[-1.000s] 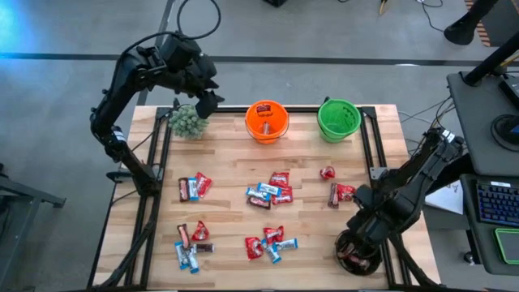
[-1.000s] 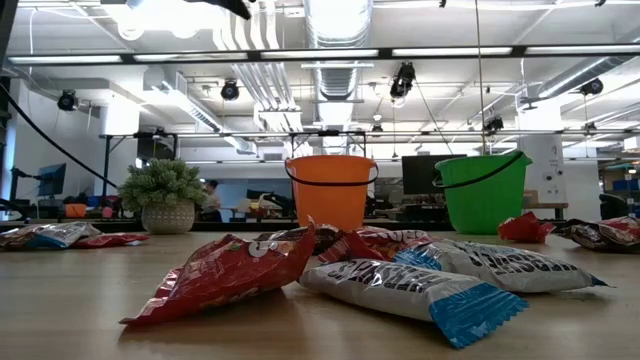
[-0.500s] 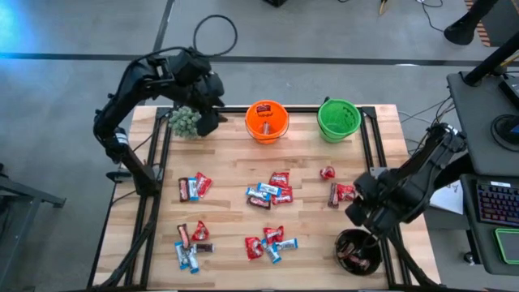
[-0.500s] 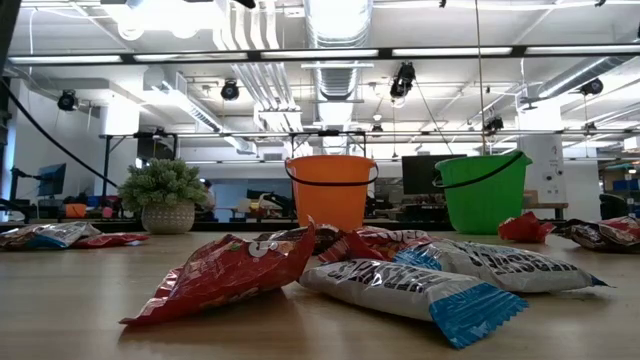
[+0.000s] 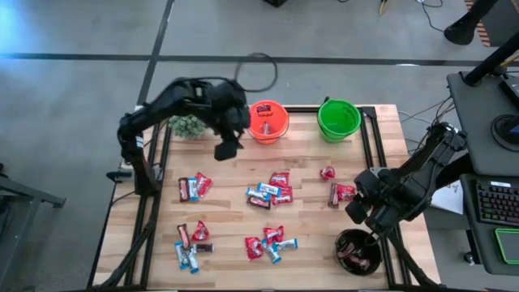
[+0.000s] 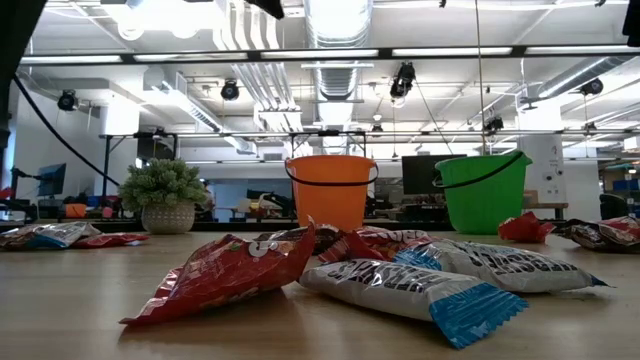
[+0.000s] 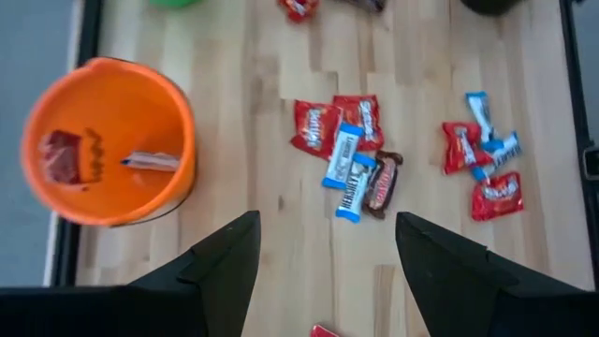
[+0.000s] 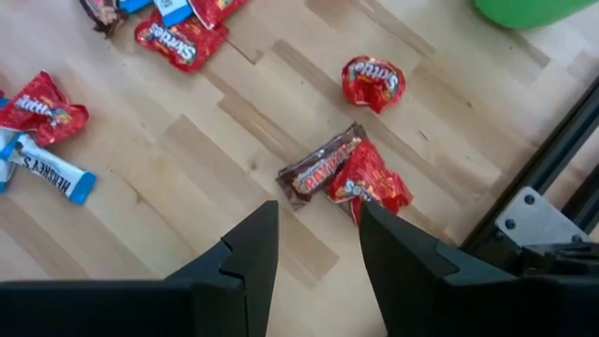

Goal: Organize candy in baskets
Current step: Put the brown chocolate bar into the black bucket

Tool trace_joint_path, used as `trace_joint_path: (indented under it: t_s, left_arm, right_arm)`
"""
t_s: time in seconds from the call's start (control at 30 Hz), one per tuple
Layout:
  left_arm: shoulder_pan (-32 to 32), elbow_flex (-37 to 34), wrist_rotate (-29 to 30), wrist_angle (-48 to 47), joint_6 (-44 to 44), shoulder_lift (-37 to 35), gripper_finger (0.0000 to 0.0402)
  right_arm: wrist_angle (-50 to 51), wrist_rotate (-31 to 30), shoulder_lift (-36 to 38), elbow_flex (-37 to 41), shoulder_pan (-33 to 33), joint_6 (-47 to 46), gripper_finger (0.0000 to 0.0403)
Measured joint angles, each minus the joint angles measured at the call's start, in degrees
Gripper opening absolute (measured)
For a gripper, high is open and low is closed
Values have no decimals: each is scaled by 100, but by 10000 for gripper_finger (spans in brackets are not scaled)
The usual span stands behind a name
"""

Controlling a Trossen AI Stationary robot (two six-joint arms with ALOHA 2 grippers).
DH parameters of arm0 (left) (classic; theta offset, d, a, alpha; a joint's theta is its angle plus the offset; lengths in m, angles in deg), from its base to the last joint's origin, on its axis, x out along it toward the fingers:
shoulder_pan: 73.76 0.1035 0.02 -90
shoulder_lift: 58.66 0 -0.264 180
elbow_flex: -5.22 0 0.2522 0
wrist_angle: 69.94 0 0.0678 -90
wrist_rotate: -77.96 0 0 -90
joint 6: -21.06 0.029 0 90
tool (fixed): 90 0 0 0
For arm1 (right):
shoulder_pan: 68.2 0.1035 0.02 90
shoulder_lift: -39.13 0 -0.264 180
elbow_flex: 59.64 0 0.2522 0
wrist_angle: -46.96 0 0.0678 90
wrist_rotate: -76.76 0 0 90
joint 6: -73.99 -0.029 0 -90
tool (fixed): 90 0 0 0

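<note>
The left gripper [image 5: 226,151] hangs over the worktop [image 5: 227,203] at about ten o'clock from the centre, just beside the orange pail [image 5: 268,121], its jaws partly open and empty — the left wrist view shows bare wood between the two fingers [image 7: 225,267]. Inside the orange pail lie a red candy [image 7: 58,155] and a pale packet [image 7: 150,161]. The green pail [image 5: 338,118] stands at one o'clock, beside the orange one along the far edge, and the fuzzy plant [image 5: 188,125] sits at eleven o'clock, partly under the left arm. The right gripper [image 5: 362,209] hovers at four o'clock, between the black bowl [image 5: 358,251] at five o'clock and a pair of candies — a brown bar [image 8: 318,168] touching a red packet [image 8: 370,183]; its jaws stand partly apart with nothing in them. The black bowl holds some dark-wrapped pieces. Loose candy lies in clusters: a centre cluster [image 5: 270,191], one at six o'clock [image 5: 270,242], two at eight and nine o'clock [image 5: 193,186], and a single red piece [image 5: 327,172] at two o'clock.
</note>
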Motion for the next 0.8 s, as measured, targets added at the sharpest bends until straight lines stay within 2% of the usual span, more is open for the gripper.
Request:
trace_joint_path:
  t_s: [0.23, 0.47, 0.67, 0.8]
  left_arm:
    - [-362, -1, -1, 0, 284, 398, 231]
    - [-466, -123, -165, 2, 431, 620, 231]
    - [-535, -888, -203, -2, 456, 621, 231]
    - [-616, -1510, -514, 152, 421, 605, 231]
  right_arm:
    - [-2, -37, 2, 2, 1, 42, 137]
    - [-4, -37, -2, 2, 0, 42, 137]
    - [-2, -38, -2, 2, 0, 42, 135]
    - [-3, -89, 0, 2, 1, 42, 139]
